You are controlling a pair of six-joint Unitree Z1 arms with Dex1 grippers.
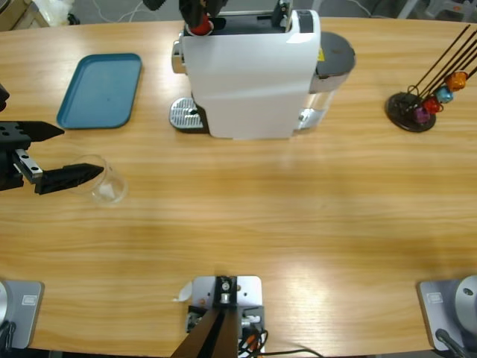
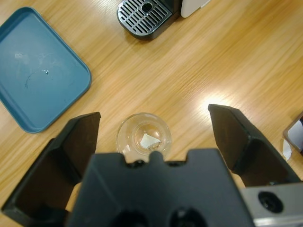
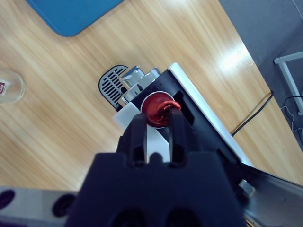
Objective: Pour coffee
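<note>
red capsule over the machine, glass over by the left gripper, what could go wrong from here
The right gripper pinches the red capsule only by its rim above the white machine; it could slip or land askew of the slot. The left gripper is open above the clear glass, which is light and may tip or skid when the jaws close. The glass stands far from the drip grate.

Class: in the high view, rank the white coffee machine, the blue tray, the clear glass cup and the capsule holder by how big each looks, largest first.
1. white coffee machine
2. blue tray
3 and 4. capsule holder and clear glass cup: too alike to rank; the holder's thin rods span more, its base looks similar to the cup.
</note>
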